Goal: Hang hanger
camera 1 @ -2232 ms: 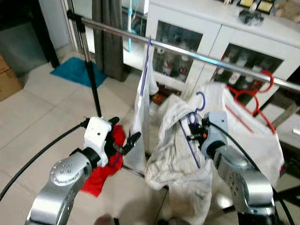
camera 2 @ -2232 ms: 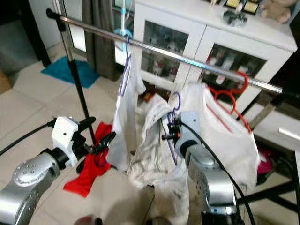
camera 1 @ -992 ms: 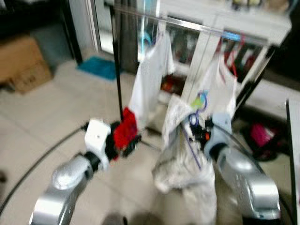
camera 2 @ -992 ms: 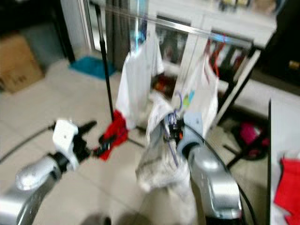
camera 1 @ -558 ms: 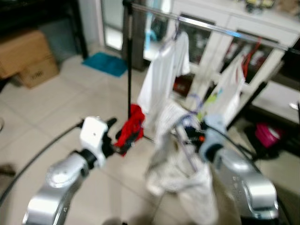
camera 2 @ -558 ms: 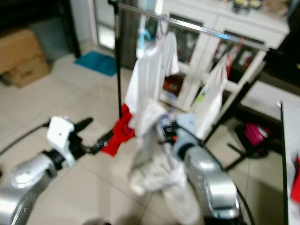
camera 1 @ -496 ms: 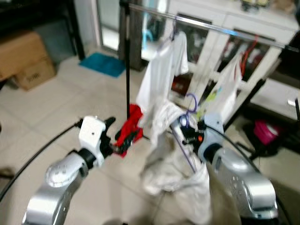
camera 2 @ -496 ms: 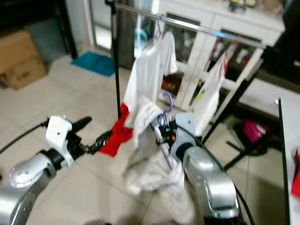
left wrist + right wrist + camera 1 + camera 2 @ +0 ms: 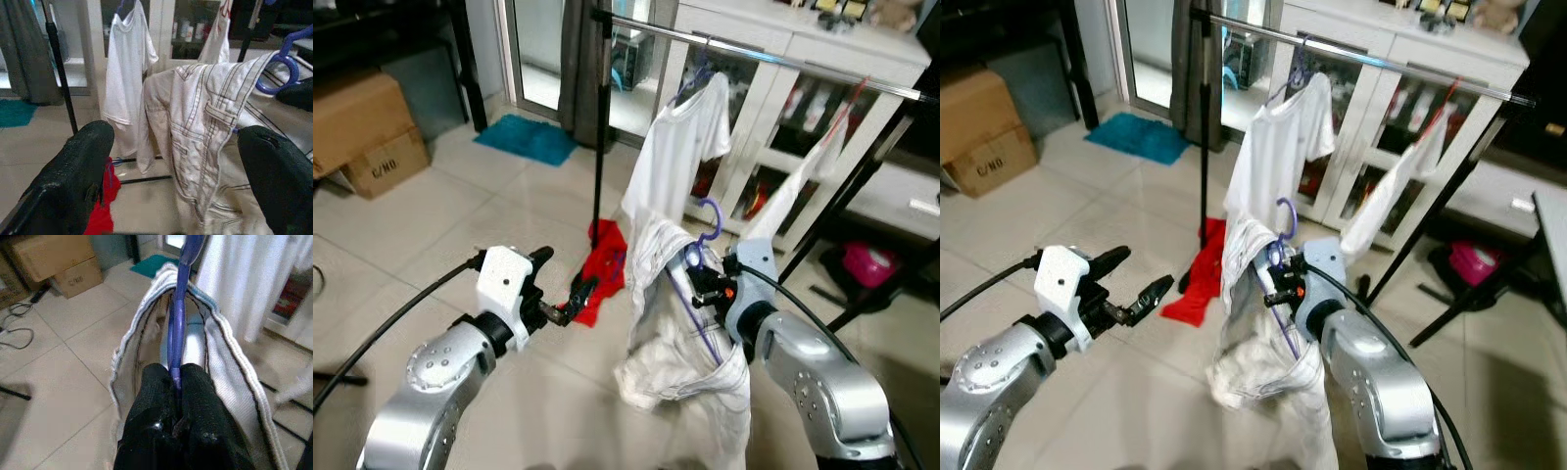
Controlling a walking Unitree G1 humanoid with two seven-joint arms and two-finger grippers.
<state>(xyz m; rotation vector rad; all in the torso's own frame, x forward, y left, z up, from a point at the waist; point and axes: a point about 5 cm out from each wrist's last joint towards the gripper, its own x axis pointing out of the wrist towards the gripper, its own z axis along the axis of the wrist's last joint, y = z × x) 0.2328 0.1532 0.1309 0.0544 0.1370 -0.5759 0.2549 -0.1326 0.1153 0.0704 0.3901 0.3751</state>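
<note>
The purple hanger (image 9: 178,328), draped with a white garment (image 9: 680,323), is pinched between the right gripper (image 9: 176,382) fingers at frame centre. The left gripper (image 9: 570,299) fingers are spread, holding nothing.

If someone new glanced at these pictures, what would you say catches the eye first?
First, the right gripper, its fingers shut on a purple hanger draped with a pale garment, held out in the middle of the room. Behind it, a metal rail carries a white T-shirt. A red cloth lies on the floor by the rail's pole, and the left gripper is held out open, empty, nearby.
</note>
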